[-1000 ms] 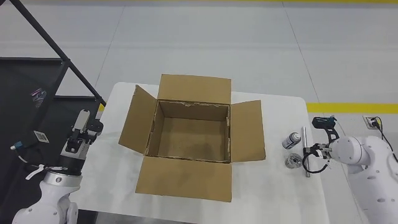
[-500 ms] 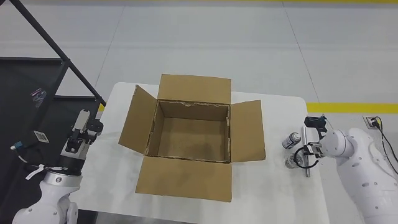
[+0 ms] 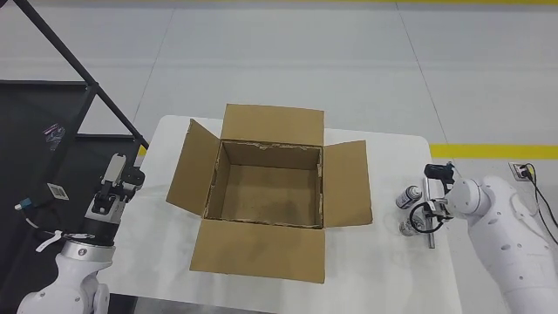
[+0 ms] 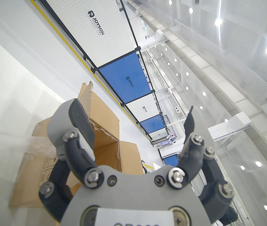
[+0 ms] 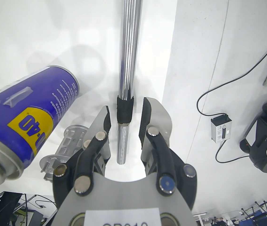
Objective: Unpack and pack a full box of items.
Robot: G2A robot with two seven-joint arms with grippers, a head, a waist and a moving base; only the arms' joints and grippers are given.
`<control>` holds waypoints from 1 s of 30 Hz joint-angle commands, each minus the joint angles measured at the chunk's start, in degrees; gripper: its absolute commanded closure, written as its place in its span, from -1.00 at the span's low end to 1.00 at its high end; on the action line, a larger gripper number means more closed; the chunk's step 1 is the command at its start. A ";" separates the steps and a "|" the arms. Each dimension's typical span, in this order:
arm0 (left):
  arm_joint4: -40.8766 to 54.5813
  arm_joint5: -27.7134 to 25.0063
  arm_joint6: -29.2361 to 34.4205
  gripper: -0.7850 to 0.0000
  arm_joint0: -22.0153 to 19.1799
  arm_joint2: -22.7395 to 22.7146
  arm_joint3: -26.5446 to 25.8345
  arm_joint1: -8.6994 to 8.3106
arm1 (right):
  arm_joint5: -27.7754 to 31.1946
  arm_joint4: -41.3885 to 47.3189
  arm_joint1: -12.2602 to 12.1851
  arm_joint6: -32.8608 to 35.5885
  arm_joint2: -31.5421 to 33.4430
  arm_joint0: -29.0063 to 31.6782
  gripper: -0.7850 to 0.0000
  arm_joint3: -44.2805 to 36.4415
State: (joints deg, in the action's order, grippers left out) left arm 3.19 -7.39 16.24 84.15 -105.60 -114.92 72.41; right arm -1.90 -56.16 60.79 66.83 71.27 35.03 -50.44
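White worktop (image 3: pixel 384 266) carries the empty box (image 3: pixel 266 196); the rod (image 5: pixel 129 36) lies near its right edge beside a can (image 5: pixel 30 111). Right jaws straddle the rod, released, apparently aligned to grasp it. Left jaws gape, empty.

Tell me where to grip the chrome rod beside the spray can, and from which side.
Likely best at its black band, coming straight down from above: the chrome rod lies flat on the table, so only its two long sides are free, and the open right gripper hangs with a finger beside each.
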 commanded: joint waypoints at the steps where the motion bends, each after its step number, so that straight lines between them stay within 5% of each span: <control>1: 0.00 0.00 0.00 -1.00 0.00 0.00 0.00 0.00 | 0.18 0.16 0.15 -0.23 -0.37 -0.44 0.30 0.78; 17: 0.00 0.00 0.00 -1.00 0.00 0.00 0.00 0.00 | 1.15 1.15 1.22 -1.44 -2.93 -3.30 0.37 6.05; 23: 0.00 0.00 0.00 -1.00 0.00 0.00 0.00 0.00 | 1.27 1.54 1.36 -2.14 -3.05 -4.37 1.00 7.83; 30: 0.00 0.00 0.00 -1.00 0.00 0.00 0.00 0.00 | 0.15 0.86 0.61 -3.06 -1.24 -4.91 1.00 5.25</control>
State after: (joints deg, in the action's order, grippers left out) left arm 3.19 -7.39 16.24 84.15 -105.60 -114.92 72.41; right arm -1.56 -55.08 61.59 63.78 69.58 30.08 -44.28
